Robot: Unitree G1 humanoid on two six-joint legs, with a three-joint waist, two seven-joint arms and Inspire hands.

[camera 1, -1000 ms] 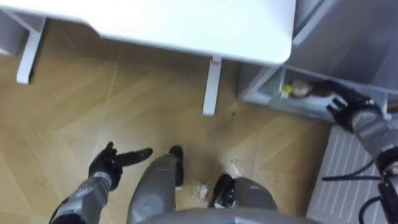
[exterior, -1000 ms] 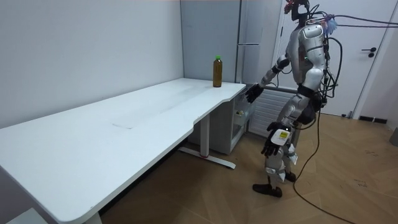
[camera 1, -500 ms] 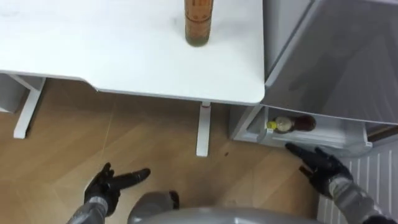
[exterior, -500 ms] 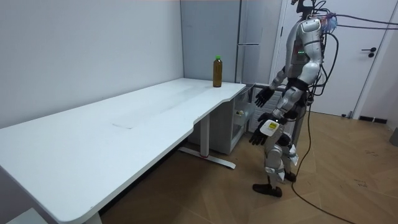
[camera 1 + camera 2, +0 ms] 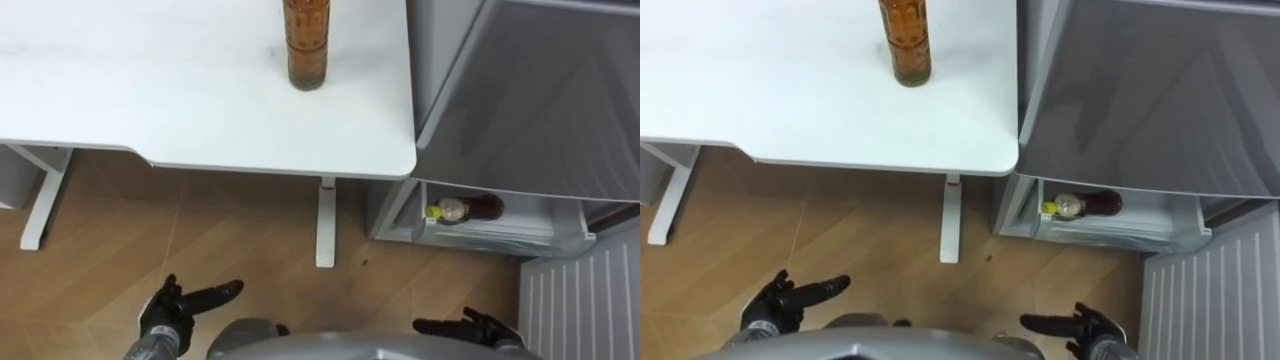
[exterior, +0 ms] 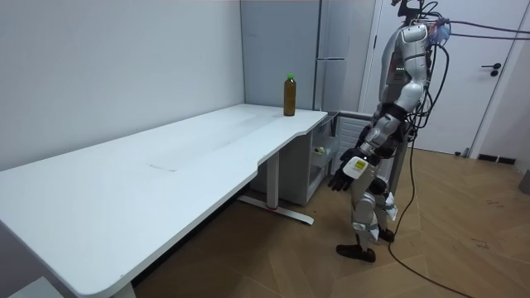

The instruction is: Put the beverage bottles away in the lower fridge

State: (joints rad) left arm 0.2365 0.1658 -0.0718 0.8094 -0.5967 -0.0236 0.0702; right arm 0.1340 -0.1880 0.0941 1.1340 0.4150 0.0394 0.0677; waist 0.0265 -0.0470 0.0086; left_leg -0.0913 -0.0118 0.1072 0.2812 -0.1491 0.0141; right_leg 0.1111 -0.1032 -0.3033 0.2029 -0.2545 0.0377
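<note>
An amber drink bottle point(image 5: 305, 45) stands upright on the white table point(image 5: 150, 100) near its right edge; the room view shows its green cap point(image 6: 289, 95). A second bottle point(image 5: 465, 208) with a yellow cap lies on its side in the open lower compartment of the grey fridge point(image 5: 530, 100). My left hand point(image 5: 175, 305) hangs low at the left, open and holding nothing. My right hand point(image 5: 470, 327) is low at the right, open and holding nothing, well short of the fridge. I stand upright at the table's corner, facing the fridge.
The fridge's lower door point(image 5: 580, 300), white and ribbed inside, stands swung open at the far right. A white table leg point(image 5: 324, 225) stands just left of the fridge. Wooden floor point(image 5: 200, 230) lies under the table.
My right hand has drawn back from the lower fridge compartment and dropped to my side. I have straightened up, and the view has risen to take in the table bottle.
</note>
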